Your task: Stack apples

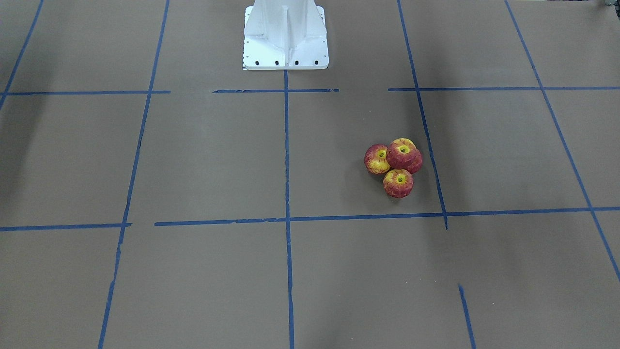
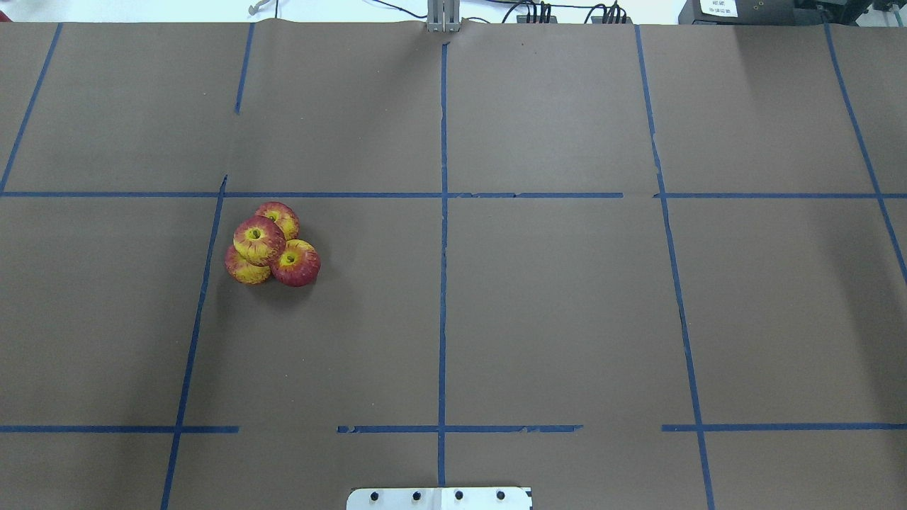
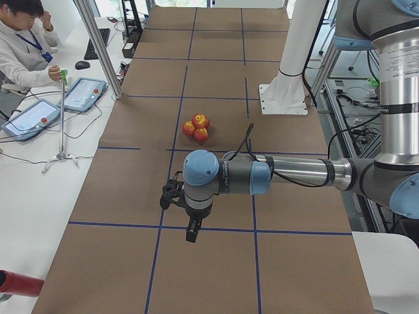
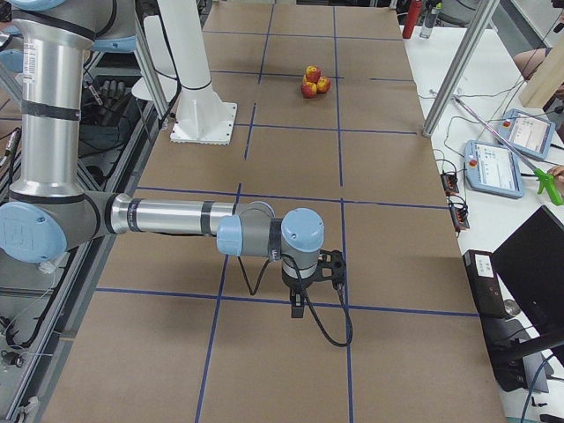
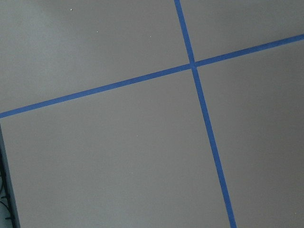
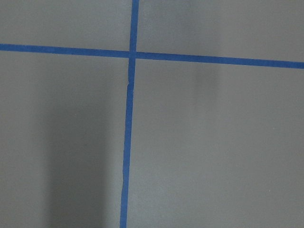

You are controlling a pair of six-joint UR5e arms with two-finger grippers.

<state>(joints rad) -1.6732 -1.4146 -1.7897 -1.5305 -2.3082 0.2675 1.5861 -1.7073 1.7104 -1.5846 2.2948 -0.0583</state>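
A brown paper surface [image 2: 553, 319], squared off with blue tape [image 2: 443, 283], carries the whole story on the robot's left half. There the apples [image 2: 271, 244] sit as one tight cluster just inside a tape line. Three rest on the paper, touching one another, and the top apple [image 2: 258, 241] is lodged in the hollow they form, stem dimple up. That seating is why it stays put: round fruit will not balance on a single neighbour, so you get a pyramid, not a column.

Neither arm is near the pile. The left tool [image 3: 169, 196] hangs over the surface's end on the robot's left, and the right tool [image 4: 335, 266] over the opposite end. Each is well apart from the fruit and carries nothing you can see. Whether their jaws stand apart or together cannot be told (only the side cameras catch them, and both wrist cameras show bare paper and crossing tape).

By the look of it, your stack is built. A nudge to any lower apple is the likeliest way to lose it.
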